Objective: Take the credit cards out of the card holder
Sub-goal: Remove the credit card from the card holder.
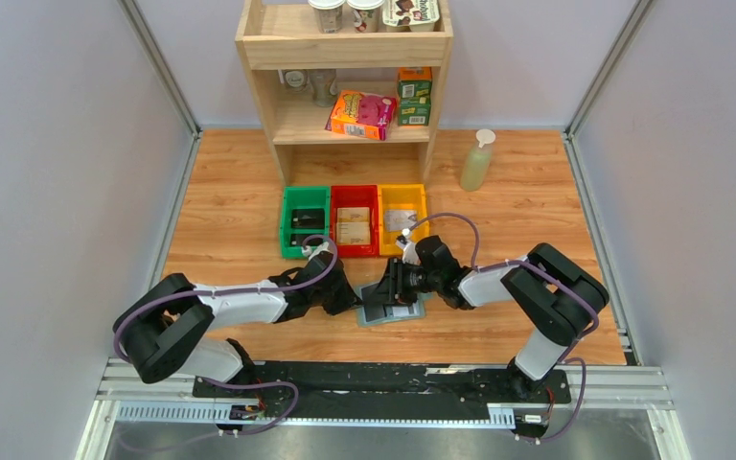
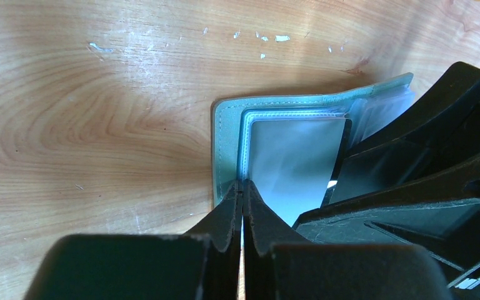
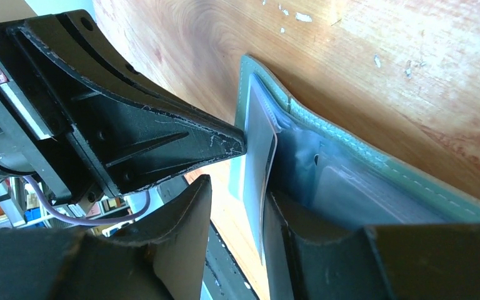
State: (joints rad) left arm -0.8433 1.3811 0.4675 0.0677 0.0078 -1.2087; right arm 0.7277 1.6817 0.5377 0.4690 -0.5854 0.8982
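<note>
The card holder (image 1: 395,310) lies open on the wood between the two arms, grey-green outside and pale blue inside (image 2: 228,134). A glossy card (image 2: 294,162) with a dark edge sticks partly out of its sleeve. My left gripper (image 2: 242,187) is shut, its tips pressed onto the holder's inner edge near the stitching. It comes in from the left (image 1: 353,299). My right gripper (image 3: 240,187) is open around the card (image 3: 264,169). The card lies against the right finger (image 3: 294,231), with a gap to the other finger. The right gripper (image 1: 390,285) sits over the holder's far side.
Green (image 1: 305,220), red (image 1: 355,218) and yellow (image 1: 402,213) bins stand in a row just behind the holder. A wooden shelf (image 1: 345,86) with boxes and cups rises behind them. A soap bottle (image 1: 477,161) stands at the back right. The left gripper's black body (image 3: 131,125) crowds the right wrist view.
</note>
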